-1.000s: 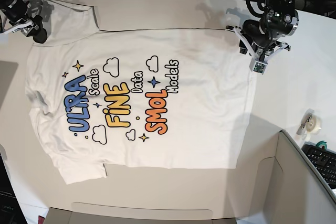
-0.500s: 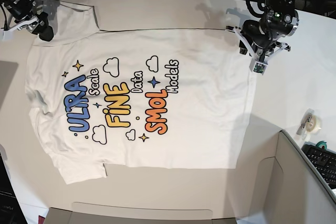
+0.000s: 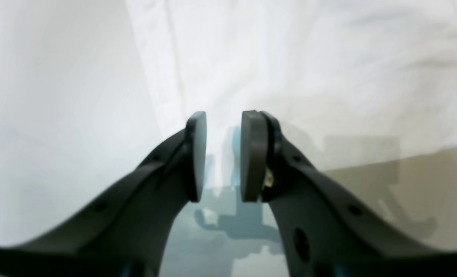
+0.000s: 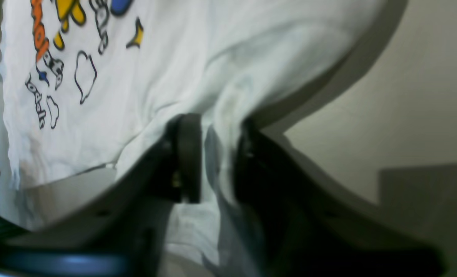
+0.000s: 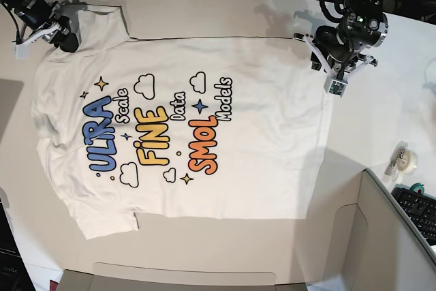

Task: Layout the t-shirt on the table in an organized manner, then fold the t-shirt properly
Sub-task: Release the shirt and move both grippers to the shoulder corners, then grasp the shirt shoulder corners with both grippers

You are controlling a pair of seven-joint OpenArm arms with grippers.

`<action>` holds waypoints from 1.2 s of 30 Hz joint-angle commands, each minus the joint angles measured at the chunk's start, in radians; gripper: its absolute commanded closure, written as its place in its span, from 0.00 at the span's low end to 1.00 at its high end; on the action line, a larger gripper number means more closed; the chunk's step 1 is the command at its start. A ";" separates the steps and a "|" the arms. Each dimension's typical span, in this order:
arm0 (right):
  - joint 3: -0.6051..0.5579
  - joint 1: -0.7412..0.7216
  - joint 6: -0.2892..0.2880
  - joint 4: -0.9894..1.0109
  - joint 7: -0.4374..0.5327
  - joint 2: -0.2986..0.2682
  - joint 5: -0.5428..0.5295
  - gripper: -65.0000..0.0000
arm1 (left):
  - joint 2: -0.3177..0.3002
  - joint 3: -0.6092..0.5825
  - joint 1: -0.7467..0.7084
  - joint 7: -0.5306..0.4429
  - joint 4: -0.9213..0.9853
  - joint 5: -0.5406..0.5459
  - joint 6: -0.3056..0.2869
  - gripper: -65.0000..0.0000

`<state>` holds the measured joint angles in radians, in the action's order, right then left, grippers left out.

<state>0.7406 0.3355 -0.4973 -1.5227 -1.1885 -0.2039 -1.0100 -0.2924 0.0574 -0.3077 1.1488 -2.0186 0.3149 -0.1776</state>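
Right wrist view shows you the right gripper [image 4: 216, 157] pinching the t-shirt [image 5: 184, 127]; your left gripper [image 3: 222, 156] stands narrow, holding nothing, over the table [image 5: 381, 107].

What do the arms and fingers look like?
Both grippers, left and right, have straight, tapering matte black fingers with blunt, flat tips. In the base view, the left wrist is black with white brackets, and black cables trail behind.
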 commanded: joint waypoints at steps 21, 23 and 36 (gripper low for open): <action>-0.102 -0.016 0.036 0.015 -0.112 -0.030 0.113 1.00 | 0.063 0.548 0.008 0.182 0.293 0.527 0.003 0.60; -0.103 -0.016 0.036 0.015 -0.112 -0.030 0.113 1.00 | 0.063 0.546 0.008 0.182 0.296 0.527 0.003 0.60; -0.103 -0.016 0.036 0.015 -0.112 -0.025 0.113 1.00 | 0.069 0.440 0.009 0.188 0.298 0.603 0.003 0.60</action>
<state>0.6479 0.3046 -0.4911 -1.5200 -1.2255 -0.2314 -1.0096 -0.2123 0.4942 -0.2955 1.3273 -1.7107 0.9092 -0.1867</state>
